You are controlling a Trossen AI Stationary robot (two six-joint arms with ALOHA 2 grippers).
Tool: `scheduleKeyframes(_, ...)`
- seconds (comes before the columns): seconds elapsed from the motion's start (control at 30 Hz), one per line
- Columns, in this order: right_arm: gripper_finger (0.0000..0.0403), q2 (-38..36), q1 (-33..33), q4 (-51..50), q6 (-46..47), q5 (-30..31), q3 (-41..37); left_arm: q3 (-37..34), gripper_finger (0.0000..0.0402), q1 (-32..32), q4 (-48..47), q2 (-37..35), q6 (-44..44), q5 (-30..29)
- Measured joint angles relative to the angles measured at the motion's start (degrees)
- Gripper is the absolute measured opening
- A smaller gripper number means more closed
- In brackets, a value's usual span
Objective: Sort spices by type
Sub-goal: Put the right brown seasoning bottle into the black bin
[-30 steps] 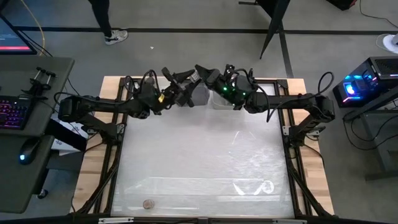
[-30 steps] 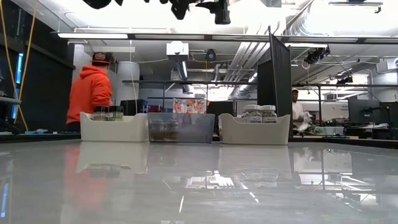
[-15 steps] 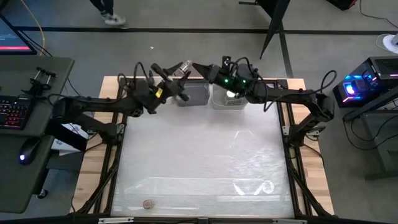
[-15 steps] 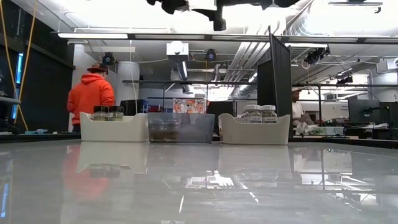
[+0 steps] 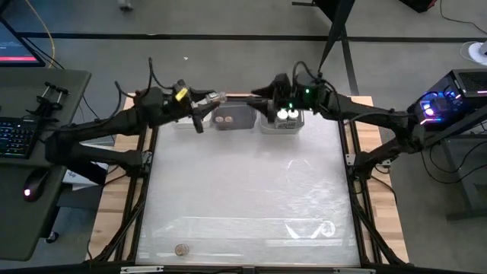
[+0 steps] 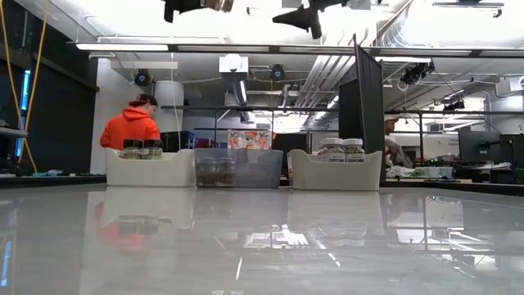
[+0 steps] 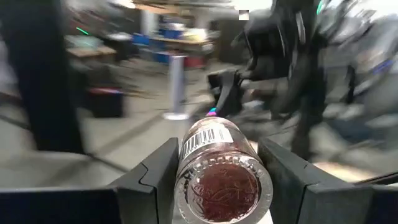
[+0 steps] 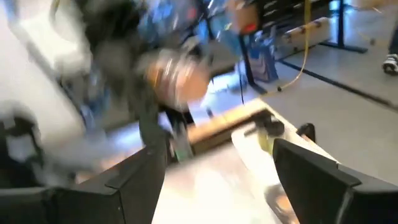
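My left gripper [image 5: 214, 98] is shut on a small spice jar [image 7: 222, 186] with reddish-brown contents and a barcode label. It is high over the far edge, between the left white bin and the grey bin [image 5: 233, 117]. My right gripper [image 5: 259, 94] hangs open and holds nothing, just left of the right white bin [image 5: 282, 126], where white-capped jars [image 5: 287, 114] stand. In the low view, dark-capped jars [image 6: 142, 148] sit in the left bin [image 6: 150, 169] and brown jars [image 6: 216, 170] in the middle bin. Both grippers show at that view's top edge. My left gripper pinches the jar's glass body [image 7: 214, 140] between its two fingers [image 7: 157, 177], one on each side. The jar lies along the fingers with its base [image 7: 224, 190] toward the wrist. The fingers point level toward the table's right. The jar is lifted clear, high above the bins.
Three bins stand in a row along the far edge [image 6: 239, 169]. A small round brown thing [image 5: 181, 249] lies near the near left corner. The wide glossy tabletop [image 5: 243, 190] stretches in front of the bins. A person in orange [image 6: 135, 129] is in the room behind.
The two grippers, close together over the grey bin a second ago, have drawn apart. My left gripper has swung toward the table's left with the jar and turned. My right gripper has turned and come down a little. The person in orange has bent lower.
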Motion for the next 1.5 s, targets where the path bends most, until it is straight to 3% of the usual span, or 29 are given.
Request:
scheduleKeyframes(0.17, 0.0288, -0.2, 6.3, -4.0, -21.9, 3.6, 0.0, 0.0, 0.0159, 5.4, 2.9, 1.6, -18.6, 16.5)
scheduleKeyframes(0.33, 0.0288, 0.9, 12.9, 1.0, -43.1, 18.3, 0.0, 0.0, 0.0159, 8.0, 5.3, 5.4, -36.6, 28.4)
scheduleKeyframes(0.43, 0.0288, 0.9, 14.8, 3.6, -49.4, 22.6, 0.0, 0.0, 0.0159, 8.2, 8.0, 7.5, -41.4, 31.7)
scheduleKeyframes(0.77, 0.0288, 1.8, 14.8, 4.5, -49.0, 23.8, 0.0, 0.0, 0.0159, 8.1, 18.6, 10.9, -46.1, 32.5)
scheduleKeyframes(1.23, 0.0288, 4.1, 14.0, 7.7, -52.9, 23.5, 0.0, 0.1, 0.0159, 5.8, 18.7, 12.5, -46.5, 33.7)
scheduleKeyframes(1.5, 0.0284, 4.1, 14.7, 8.7, -52.9, 20.3, 0.0, 0.1, 0.0159, 5.9, 18.1, 12.5, -47.1, 35.2)
